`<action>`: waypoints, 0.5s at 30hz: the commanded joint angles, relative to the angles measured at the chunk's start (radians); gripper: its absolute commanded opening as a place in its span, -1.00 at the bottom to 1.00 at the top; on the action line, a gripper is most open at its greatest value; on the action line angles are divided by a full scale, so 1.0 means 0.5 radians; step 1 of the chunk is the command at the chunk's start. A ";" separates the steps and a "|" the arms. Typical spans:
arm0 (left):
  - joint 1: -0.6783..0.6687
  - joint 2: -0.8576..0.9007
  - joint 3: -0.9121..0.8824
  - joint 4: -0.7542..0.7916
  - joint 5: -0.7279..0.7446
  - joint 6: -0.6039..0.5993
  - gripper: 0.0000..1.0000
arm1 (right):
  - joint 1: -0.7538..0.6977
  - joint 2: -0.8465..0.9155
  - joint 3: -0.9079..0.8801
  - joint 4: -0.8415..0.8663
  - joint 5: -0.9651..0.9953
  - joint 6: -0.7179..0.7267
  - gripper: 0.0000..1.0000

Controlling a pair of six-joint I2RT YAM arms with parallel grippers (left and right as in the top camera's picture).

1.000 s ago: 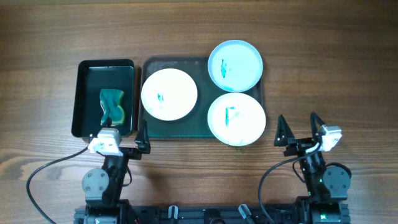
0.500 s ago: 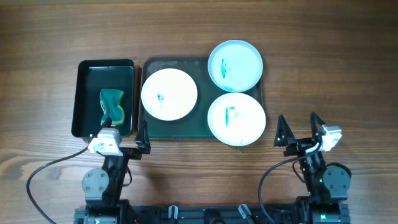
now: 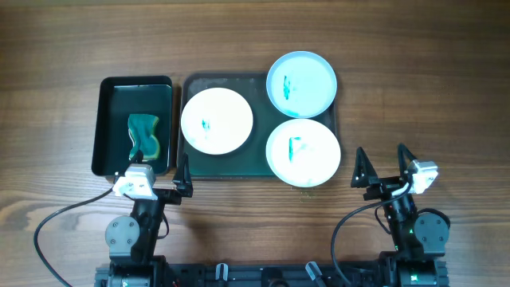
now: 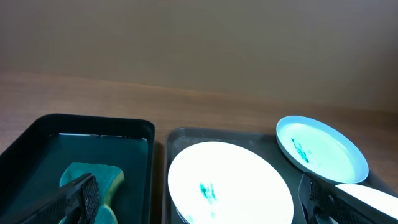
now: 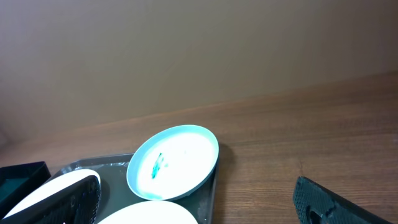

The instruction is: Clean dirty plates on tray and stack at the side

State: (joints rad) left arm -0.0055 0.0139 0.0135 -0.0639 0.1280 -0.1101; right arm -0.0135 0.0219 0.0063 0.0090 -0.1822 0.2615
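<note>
Both the left claw (image 3: 156,179) and right claw (image 3: 382,167) are hanging wide open and empty while three smeared plates (image 3: 217,120) are sitting on the tray (image 3: 239,164), so I'd be gripping the sponge (image 3: 143,135) (in the black tub (image 3: 100,119)) squarely across its middle.

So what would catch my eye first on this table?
Three white plates, each smeared teal at the centre, sit on a dark green tray in the middle of the table. To its left, a black tub holds a green sponge. Nearer the robot, the left gripper and the right gripper are open, holding nothing.
</note>
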 commanded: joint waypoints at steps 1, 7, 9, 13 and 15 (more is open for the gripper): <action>0.004 -0.016 -0.015 -0.005 -0.019 -0.005 1.00 | 0.011 -0.016 -0.002 0.010 0.013 0.014 0.99; 0.004 -0.016 -0.016 -0.005 -0.019 -0.005 1.00 | 0.011 -0.016 -0.002 0.010 0.013 0.014 1.00; 0.004 -0.016 -0.016 -0.005 -0.019 -0.005 1.00 | 0.011 -0.016 -0.002 0.010 0.013 0.015 0.99; 0.004 -0.016 -0.016 -0.005 -0.019 -0.005 1.00 | 0.011 -0.016 -0.002 0.010 0.013 0.014 1.00; 0.004 -0.016 -0.016 -0.005 -0.019 -0.004 1.00 | 0.011 -0.016 -0.002 0.010 0.013 0.014 1.00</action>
State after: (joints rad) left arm -0.0055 0.0139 0.0135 -0.0639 0.1280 -0.1101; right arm -0.0135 0.0219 0.0063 0.0090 -0.1818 0.2615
